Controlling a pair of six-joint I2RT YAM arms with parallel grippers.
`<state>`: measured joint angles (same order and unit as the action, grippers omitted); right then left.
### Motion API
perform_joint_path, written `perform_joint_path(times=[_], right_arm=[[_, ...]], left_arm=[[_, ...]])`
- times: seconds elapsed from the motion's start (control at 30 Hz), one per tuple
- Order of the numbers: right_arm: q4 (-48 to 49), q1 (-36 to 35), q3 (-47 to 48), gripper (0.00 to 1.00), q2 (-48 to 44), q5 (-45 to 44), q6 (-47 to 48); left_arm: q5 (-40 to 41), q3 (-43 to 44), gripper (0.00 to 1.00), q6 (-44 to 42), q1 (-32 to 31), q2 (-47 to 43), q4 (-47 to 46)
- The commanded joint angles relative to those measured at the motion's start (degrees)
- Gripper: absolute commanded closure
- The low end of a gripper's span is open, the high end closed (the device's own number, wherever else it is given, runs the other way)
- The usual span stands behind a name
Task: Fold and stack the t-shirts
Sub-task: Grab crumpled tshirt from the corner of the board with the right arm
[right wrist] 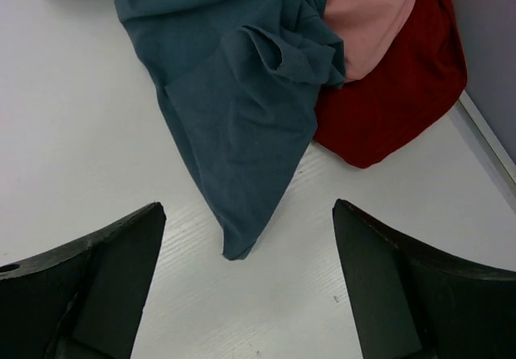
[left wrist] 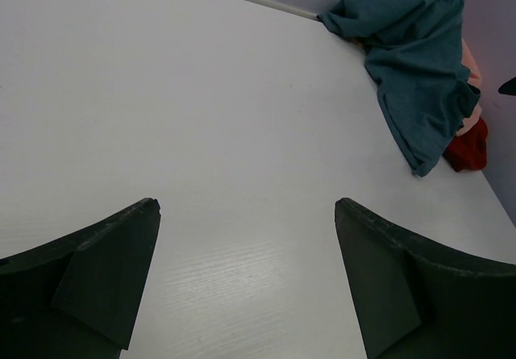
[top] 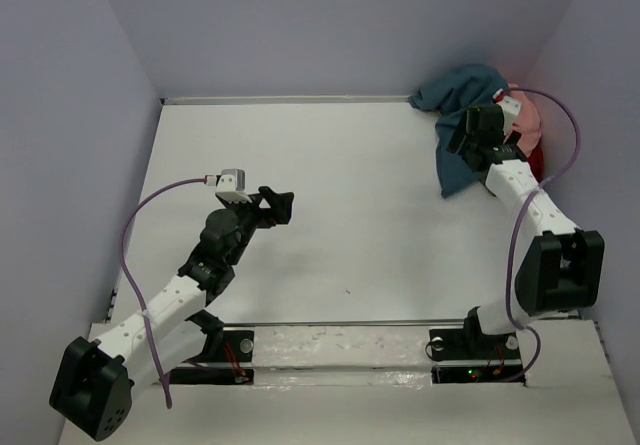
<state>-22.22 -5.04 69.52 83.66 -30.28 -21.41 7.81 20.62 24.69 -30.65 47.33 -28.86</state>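
Three t-shirts lie crumpled in a heap at the table's far right corner. The dark teal-blue shirt (top: 458,100) (left wrist: 415,68) (right wrist: 234,101) lies on top, one corner hanging toward me. The salmon pink shirt (top: 527,117) (right wrist: 371,12) and the red shirt (top: 535,160) (right wrist: 395,93) (left wrist: 468,148) peek out beneath it on the right. My right gripper (top: 468,133) (right wrist: 248,254) is open and empty, hovering well above the teal shirt's near corner. My left gripper (top: 280,205) (left wrist: 246,238) is open and empty over bare table at centre-left, far from the heap.
The white table (top: 330,185) is boxed in by lilac walls at left, back and right. The heap lies against the right wall. A raised strip (top: 340,350) with the arm bases runs along the near edge.
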Motion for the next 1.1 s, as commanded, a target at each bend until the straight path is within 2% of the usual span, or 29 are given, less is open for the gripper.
perform_joint_path(times=[0.0,0.2,0.57,0.73,1.07], right_arm=[[0.1,3.1,4.6,0.12,5.6,2.5,0.5],[0.4,7.3,10.1,0.07,13.4,4.8,0.7],[0.6,10.5,21.7,0.07,21.5,6.0,3.4],[0.4,11.0,24.2,0.11,23.9,6.6,4.1],[0.2,11.5,25.8,0.11,26.1,7.2,5.1]], left_arm=[[1.6,1.4,0.01,0.0,-0.1,-0.7,-2.0],[1.0,1.8,0.01,0.4,-0.1,1.4,-2.5],[0.5,1.6,0.01,0.5,-0.2,2.5,-3.0],[0.6,1.7,0.01,0.4,-0.2,2.9,-3.1],[0.6,2.0,0.01,0.4,-0.2,3.2,-3.1]])
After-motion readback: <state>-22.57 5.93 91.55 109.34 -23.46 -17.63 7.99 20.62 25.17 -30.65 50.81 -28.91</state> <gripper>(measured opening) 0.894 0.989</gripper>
